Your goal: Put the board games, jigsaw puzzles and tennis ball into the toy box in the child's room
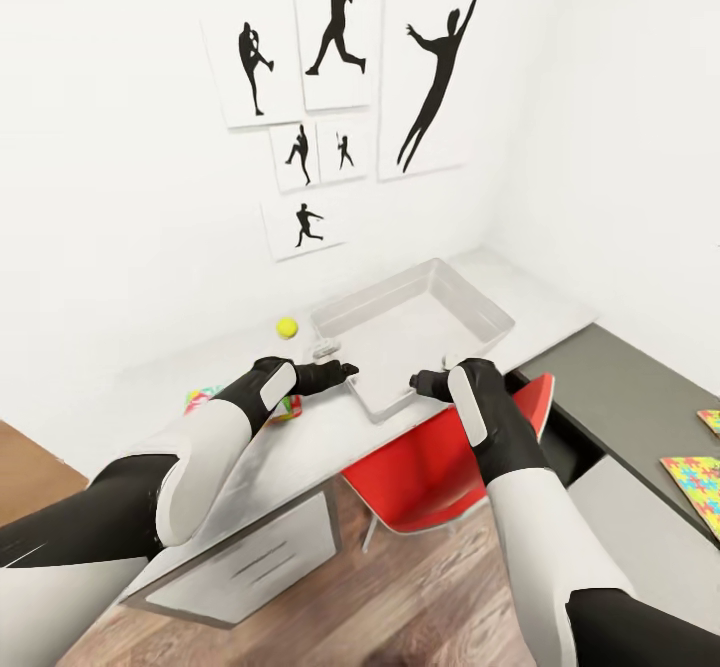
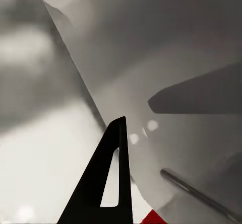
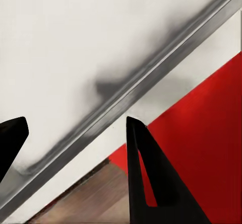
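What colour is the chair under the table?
Red chair, clearest in the head view.

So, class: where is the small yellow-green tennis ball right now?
In the head view, the small yellow-green tennis ball sits on the light grey table, just left of the light grey toy box, near the wall.

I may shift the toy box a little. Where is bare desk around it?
Bare light top lies behind the toy box toward the wall corner, and between it and the tennis ball. The near rim is crowded: left claw and right claw flank it, above the red chair.
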Available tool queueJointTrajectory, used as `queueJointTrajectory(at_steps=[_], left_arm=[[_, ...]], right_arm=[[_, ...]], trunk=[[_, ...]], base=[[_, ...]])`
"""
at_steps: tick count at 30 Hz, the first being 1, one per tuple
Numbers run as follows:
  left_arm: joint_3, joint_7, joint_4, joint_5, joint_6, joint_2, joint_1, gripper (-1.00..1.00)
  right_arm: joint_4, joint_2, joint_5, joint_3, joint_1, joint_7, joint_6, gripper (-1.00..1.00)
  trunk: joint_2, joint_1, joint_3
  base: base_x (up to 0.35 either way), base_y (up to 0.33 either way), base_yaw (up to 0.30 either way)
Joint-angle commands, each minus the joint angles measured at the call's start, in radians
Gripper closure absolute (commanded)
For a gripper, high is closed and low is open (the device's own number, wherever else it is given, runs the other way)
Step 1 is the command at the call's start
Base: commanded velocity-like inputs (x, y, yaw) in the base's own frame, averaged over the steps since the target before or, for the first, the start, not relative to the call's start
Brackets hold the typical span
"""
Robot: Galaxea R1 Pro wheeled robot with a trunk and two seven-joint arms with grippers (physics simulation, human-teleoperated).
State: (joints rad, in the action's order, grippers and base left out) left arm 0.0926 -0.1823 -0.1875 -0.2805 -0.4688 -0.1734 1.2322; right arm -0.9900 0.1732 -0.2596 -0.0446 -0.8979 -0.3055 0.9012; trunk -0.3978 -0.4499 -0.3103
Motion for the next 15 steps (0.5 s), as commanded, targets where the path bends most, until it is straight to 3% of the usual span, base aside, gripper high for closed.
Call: queueJointTrajectory(at_steps=[1,10,15], left_arm=[[0.007,-0.002,0.002,-0.012,-0.01,-0.001,0.001,1.0],[0.007,-0.002,0.002,-0.012,-0.01,-0.001,0.0,1.0],[0.007,-0.002,0.002,-0.012,-0.01,-0.001,0.0,1.0]], right_arm=[[-0.001,0.001,-0.039,0.002,-0.001,-0.008,-0.004,1.0],[-0.001,0.001,-0.04,0.001,-0.001,-0.008,-0.004,1.0],[-0.001,0.001,-0.04,0.001,-0.001,-0.008,-0.004,1.0]], trunk=[[-0.002,0.0,-0.002],[-0.002,0.0,-0.002],[-0.002,0.0,-0.002]], base=[[-0.241,0.027,0.0],[-0.255,0.1,0.0],[-0.102,0.149,0.0]])
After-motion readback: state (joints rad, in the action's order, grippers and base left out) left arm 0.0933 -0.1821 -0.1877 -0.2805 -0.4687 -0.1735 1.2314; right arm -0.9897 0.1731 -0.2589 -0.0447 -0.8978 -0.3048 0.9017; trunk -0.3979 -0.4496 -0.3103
